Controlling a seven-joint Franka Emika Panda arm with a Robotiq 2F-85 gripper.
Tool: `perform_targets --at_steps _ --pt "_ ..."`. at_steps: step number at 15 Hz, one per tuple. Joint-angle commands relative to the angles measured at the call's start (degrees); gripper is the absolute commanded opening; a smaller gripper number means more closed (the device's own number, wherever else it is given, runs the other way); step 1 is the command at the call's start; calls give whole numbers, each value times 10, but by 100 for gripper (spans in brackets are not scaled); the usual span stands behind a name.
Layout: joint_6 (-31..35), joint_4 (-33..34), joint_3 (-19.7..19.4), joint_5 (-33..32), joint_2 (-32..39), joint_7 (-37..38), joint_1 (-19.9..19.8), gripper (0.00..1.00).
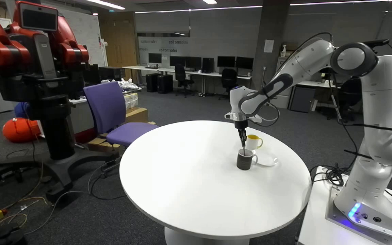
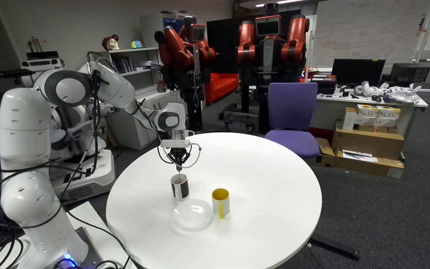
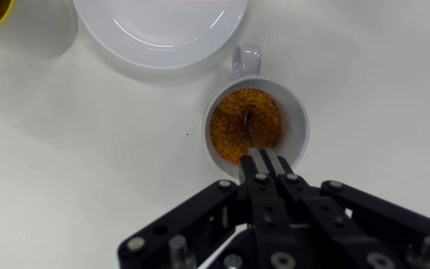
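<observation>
pincer (image 3: 262,151) is clamped on the handle of what looks like a spoon (image 3: 248,118), long axis near vertical below it, lower end in orange grains (image 3: 237,101) inside the mug (image 3: 295,119) directly beneath

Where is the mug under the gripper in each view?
In an exterior view: the mug is right of centre, below mid-height.
In an exterior view: the mug is left of centre, below mid-height.
In the wrist view: mug just right of centre.
Landmark in all three: the white plate beside it.
</observation>
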Motion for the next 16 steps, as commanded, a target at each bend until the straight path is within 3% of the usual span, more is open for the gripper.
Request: perform_targets --at_steps 1,8,16 --pt "-16 5 5 17 -7 -15 -5 1" --pt "-68 5 2 14 -12 -19 1 1" --pt "-50 8 6 35 -4 -21 -4 1"
